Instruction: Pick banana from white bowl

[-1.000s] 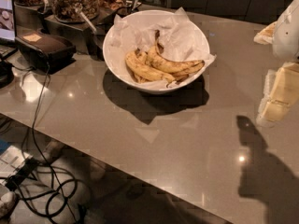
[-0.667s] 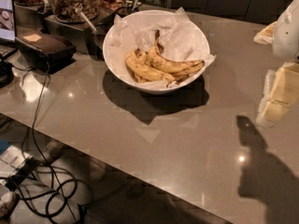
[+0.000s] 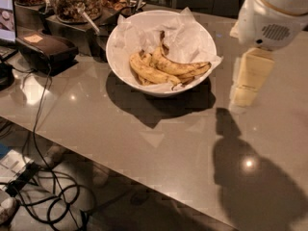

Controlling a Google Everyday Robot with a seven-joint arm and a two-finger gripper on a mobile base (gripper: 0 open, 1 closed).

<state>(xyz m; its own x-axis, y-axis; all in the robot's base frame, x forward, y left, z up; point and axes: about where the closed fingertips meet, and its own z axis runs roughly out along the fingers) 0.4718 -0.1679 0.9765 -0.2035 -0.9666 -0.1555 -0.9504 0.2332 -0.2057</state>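
My end effector (image 3: 249, 78) hung over the tabletop (image 3: 144, 143) to the right of the white bowl (image 3: 124, 77), near it but apart from it and from the fruit; I held nothing, and it was set wide. The bananas (image 3: 166, 69) lay in the bottom of the bowl on the crinkled white paper (image 3: 187, 32), overlapping one another, their long axes running roughly left to right.

The step in hand, as I judged it, was the approach. To do it well I would have gone up and over the near rim rather than straight across, since the bowl was deep and a sideways sweep could have knocked it; I would have come down from above onto the topmost banana, closing across its narrow width near the middle; I would have kept clear of the paper, which could have been caught and dragged out with the fruit. The neighbours touched it, so a slow vertical lift seemed wise.

Counted: one white bowl; one paper lining; at least three bananas, a possible fourth hidden beneath the others; two glass jars of nuts (image 3: 77, 1) behind the bowl to the left; one dark box (image 3: 45, 47) beside them; one lit screen (image 3: 6, 13) at the left edge.
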